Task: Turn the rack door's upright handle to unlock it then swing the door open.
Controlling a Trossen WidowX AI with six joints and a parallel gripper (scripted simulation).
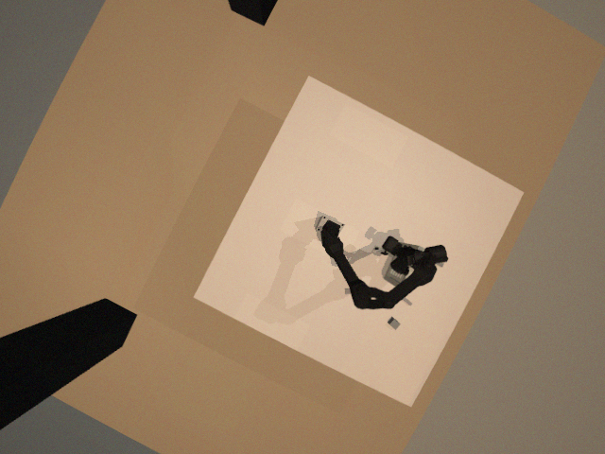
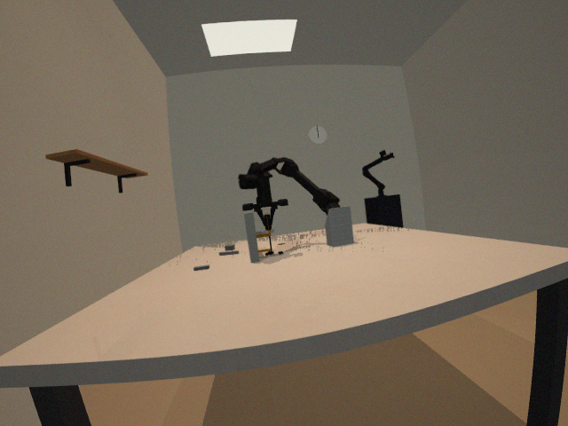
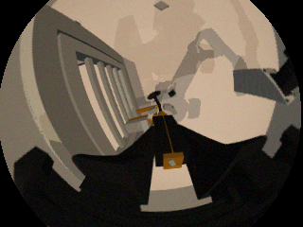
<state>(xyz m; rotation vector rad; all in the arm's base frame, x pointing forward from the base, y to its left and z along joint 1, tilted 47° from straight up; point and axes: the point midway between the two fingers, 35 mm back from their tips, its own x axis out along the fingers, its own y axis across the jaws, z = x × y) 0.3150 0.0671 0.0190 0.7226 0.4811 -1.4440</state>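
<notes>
The handle (image 2: 269, 233) (image 3: 172, 160), orange with black sides, stands upright beside the rack, near orange brackets (image 2: 262, 235) (image 3: 146, 111). My gripper (image 2: 268, 225) (image 3: 165, 128) points down from above and is shut on the handle; its black fingers press the two sides and only a thin orange strip shows between. The grey barred door (image 3: 67, 51) appears in line with its grey frame (image 3: 44, 52), at the left of the wrist view. The rack also shows edge-on in the exterior view (image 2: 250, 236). How far the handle is turned cannot be told.
Small grey blocks (image 1: 393, 323) (image 2: 201, 267) (image 2: 228, 253) lie on the table beyond the rack. Small black parts (image 2: 280, 252) (image 3: 153, 96) are low near the handle's foot. A grey pedestal (image 2: 339, 226) (image 3: 256, 85) carries my arm's base.
</notes>
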